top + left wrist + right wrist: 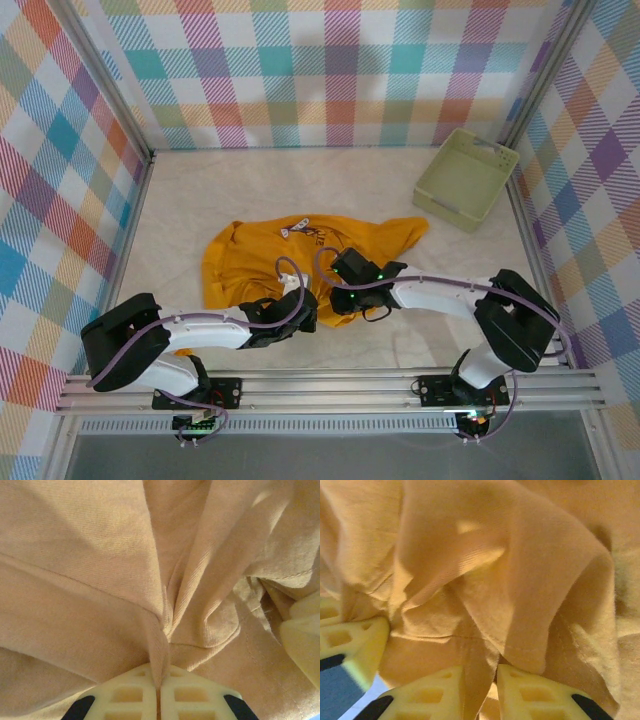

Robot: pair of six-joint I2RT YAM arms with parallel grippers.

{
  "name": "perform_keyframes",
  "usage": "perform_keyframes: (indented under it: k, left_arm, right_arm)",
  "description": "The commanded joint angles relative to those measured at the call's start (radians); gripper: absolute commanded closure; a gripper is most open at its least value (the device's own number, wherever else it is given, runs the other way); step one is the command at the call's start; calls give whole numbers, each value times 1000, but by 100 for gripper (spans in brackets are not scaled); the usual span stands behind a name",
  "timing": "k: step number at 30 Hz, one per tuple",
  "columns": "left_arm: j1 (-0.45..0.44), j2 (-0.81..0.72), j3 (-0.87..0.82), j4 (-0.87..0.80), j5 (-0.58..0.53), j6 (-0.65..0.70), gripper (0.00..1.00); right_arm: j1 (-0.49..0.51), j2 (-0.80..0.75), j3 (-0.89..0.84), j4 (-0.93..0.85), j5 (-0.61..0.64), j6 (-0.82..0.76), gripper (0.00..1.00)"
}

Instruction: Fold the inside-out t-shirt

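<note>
Pale counter [300, 180] between plaid walls [300, 80] carries the crumpled mustard-orange cotton t-shirt [240, 265] just off centre toward eight o'clock. Left pincer [159, 682] is clamped flat on a raised fold of it; right pincer [481, 682], at three o'clock of the left, stands narrowly parted with nothing pinched between.

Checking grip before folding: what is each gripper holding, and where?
Only one pinches the t-shirt: left gripper a bunched fold at its near edge, right gripper nothing yet, parted beside it.
</note>
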Motion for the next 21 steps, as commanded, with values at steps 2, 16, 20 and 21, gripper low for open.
perform_keyframes:
  k: [2,16,20,21]
  left_arm:
    - [-14,4,-8,16,-4,7,93]
    - [-17,6,-14,28,2,7,93]
    - [-17,5,-16,27,-1,5,92]
    - [-17,6,-17,27,-1,6,92]
  right_arm:
    - [-15,48,33,16,17,24,72]
    - [-45,128,66,77,-24,22,67]
    - [-44,139,66,93,-40,17,68]
    - [-44,136,66,95,-45,16,69]
